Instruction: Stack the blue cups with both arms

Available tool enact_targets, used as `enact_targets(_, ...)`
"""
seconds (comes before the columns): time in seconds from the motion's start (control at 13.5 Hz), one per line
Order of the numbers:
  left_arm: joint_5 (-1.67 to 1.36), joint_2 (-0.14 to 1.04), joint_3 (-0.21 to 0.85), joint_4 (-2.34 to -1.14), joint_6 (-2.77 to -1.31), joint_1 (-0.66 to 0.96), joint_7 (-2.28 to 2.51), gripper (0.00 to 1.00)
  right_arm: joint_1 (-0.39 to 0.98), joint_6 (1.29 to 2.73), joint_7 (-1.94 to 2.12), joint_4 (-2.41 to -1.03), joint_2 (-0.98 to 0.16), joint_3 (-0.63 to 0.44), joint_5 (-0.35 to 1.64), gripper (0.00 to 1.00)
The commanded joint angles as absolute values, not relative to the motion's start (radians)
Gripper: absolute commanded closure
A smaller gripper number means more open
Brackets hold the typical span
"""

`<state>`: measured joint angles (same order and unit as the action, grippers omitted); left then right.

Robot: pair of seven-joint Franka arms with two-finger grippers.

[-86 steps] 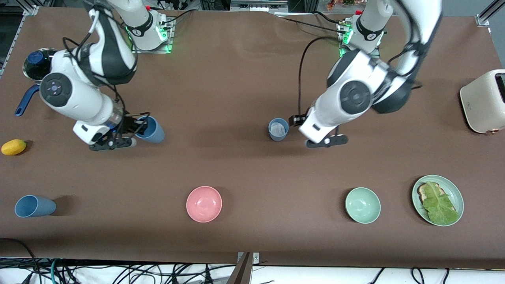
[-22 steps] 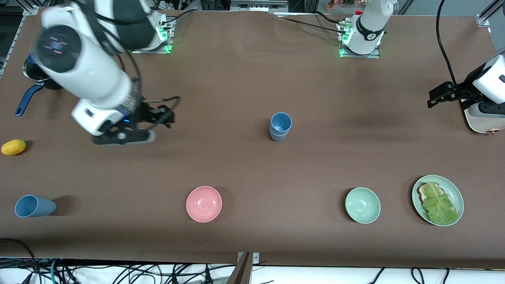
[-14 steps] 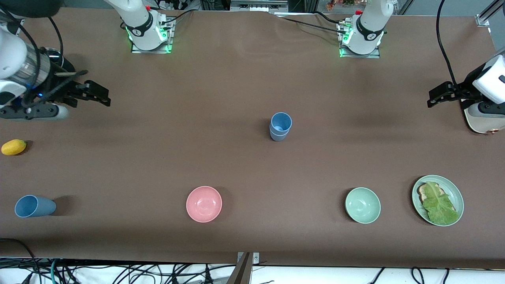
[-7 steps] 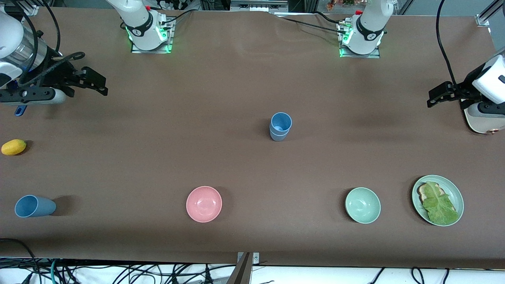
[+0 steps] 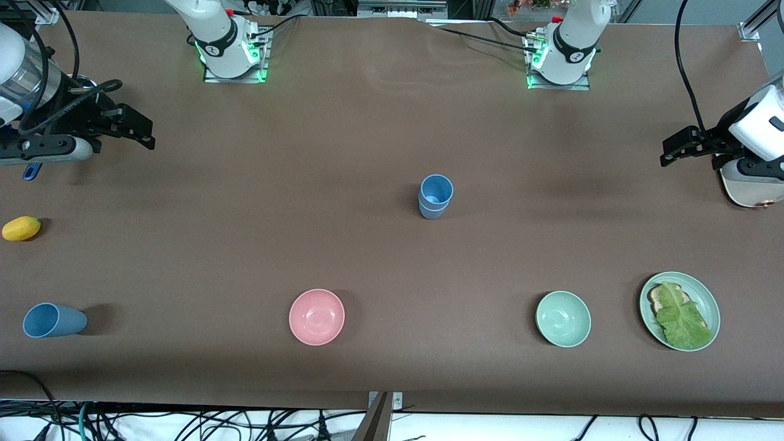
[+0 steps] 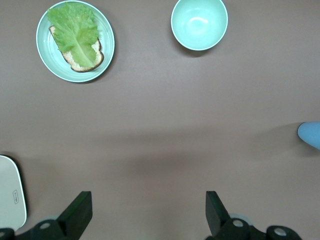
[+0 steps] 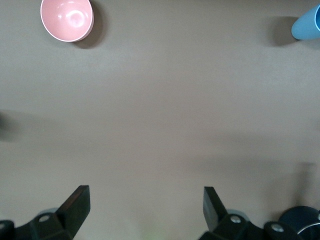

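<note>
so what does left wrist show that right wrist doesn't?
Only the left wrist view: the green bowl, the plate with bread and lettuce, a corner of the toaster, an edge of the stacked cups, and the open left gripper.

Only the right wrist view: the pink bowl, the lone blue cup, a dark pot's rim, and the open right gripper.

Both: bare brown table, nothing held.

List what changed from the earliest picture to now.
The right gripper let go of its blue cup, now nested in the stacked cups. Both arms drew back to the table ends, left gripper by the toaster. The lone blue cup and bowls stayed.
</note>
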<state>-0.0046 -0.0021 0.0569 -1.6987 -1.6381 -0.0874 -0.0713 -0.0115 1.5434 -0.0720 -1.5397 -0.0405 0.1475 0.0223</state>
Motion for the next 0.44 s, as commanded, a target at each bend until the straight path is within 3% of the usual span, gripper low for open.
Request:
enact_targets(0.0,0.008,0.009,0.057,-1.674,-1.618,-0.083,-0.090,0.00,-0.023,1.549,-0.055,-1.554,-0.026,0.152,0.020,0.00)
enact_targets(0.37,0.005,0.009,0.057,-1.674,-1.618,-0.077,-0.089,0.00,-0.021,1.548,-0.051,-1.554,-0.025,0.153,0.018,0.00)
